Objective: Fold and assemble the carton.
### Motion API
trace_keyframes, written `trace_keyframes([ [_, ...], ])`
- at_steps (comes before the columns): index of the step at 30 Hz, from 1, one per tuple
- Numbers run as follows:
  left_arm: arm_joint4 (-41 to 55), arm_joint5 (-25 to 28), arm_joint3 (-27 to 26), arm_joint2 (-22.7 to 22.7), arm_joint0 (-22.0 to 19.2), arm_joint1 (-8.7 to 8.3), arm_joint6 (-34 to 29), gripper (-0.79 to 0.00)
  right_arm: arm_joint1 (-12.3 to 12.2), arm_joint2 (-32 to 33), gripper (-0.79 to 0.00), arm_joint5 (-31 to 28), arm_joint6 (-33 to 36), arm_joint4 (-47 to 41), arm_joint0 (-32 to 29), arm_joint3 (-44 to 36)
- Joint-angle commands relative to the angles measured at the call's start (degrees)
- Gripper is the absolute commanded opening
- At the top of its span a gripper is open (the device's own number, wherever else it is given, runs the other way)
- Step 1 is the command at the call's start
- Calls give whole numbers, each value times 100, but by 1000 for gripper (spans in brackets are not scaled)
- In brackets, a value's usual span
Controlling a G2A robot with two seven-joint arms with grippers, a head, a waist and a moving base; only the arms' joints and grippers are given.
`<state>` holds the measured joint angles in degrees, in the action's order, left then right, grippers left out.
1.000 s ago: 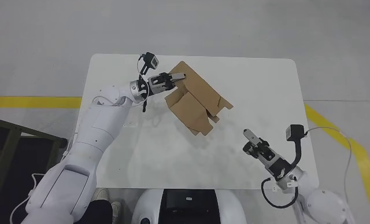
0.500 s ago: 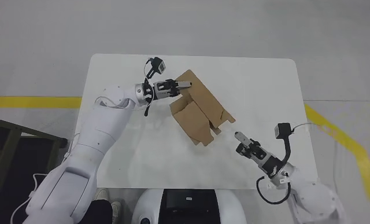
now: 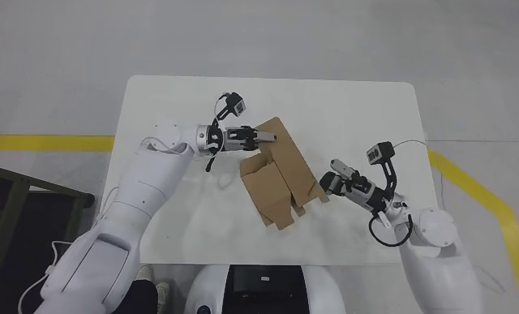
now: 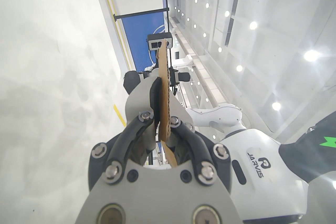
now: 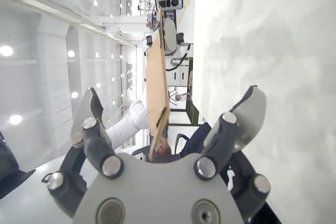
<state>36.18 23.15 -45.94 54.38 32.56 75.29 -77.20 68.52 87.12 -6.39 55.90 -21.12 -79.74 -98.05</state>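
Note:
A flat brown cardboard carton (image 3: 280,172) hangs over the middle of the white table (image 3: 162,95), partly unfolded, with loose flaps toward the front. My left gripper (image 3: 272,138) is shut on its far-left edge; in the left wrist view the cardboard edge (image 4: 164,93) sits clamped between the fingers of the left gripper (image 4: 162,88). My right gripper (image 3: 329,178) is at the carton's right edge. In the right wrist view the right gripper (image 5: 173,96) stands open, with the carton's edge (image 5: 157,86) between its spread fingers, apart from both.
A yellow floor line (image 3: 57,143) runs past the table on both sides. White tabletop lies bare around the carton, widest at the right (image 3: 381,111) and front left (image 3: 203,225).
The right arm has swung up from the front edge to the carton's right edge. The left gripper has carried the carton rightward and toward the front, turning it.

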Motion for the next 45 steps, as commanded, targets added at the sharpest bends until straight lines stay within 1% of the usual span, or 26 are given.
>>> trace_keyframes([
  [1,-19,1,88,-51,-53,23,-129,-785,-24,-32,0,91,311,28,163,101],
  [2,-19,8,124,-81,-80,36,-216,-785,-35,-44,0,119,414,31,230,142],
  [4,55,17,190,-128,-120,70,-376,-785,-48,-27,0,108,398,81,305,181],
  [19,67,8,198,-136,-126,76,-385,-785,-49,-72,0,101,391,114,291,139],
  [21,-22,-153,13,-166,-22,70,-265,-785,-58,-154,0,14,572,90,334,134],
  [23,-79,-387,-100,-172,12,54,-323,-785,-72,-228,0,-37,832,63,445,243],
  [27,18,-624,-229,-153,72,45,-488,-785,-73,-435,0,-159,1240,-232,675,592],
  [30,-25,-666,-282,-203,69,58,-603,-785,-69,-597,0,-287,1533,-420,845,873],
  [35,-52,-673,-307,-343,45,109,-854,-785,-71,-741,0,-343,1783,-690,1070,1254],
  [41,31,-601,-225,-467,-3,192,-939,-785,-86,-918,-6,-310,2203,-887,1251,1425],
  [42,43,-584,-205,-485,-15,206,-945,-785,-88,-960,-46,-303,2263,-883,1279,1439],
  [43,57,-565,-185,-502,-28,221,-954,-785,-89,-1002,-111,-297,2316,-886,1305,1451],
  [44,68,-559,-169,-519,-40,235,-952,-785,-91,-1035,-256,-292,2348,-887,1329,1472],
  [45,77,-556,-158,-536,-53,248,-949,-785,-93,-1061,-311,-290,2364,-892,1348,1494],
])
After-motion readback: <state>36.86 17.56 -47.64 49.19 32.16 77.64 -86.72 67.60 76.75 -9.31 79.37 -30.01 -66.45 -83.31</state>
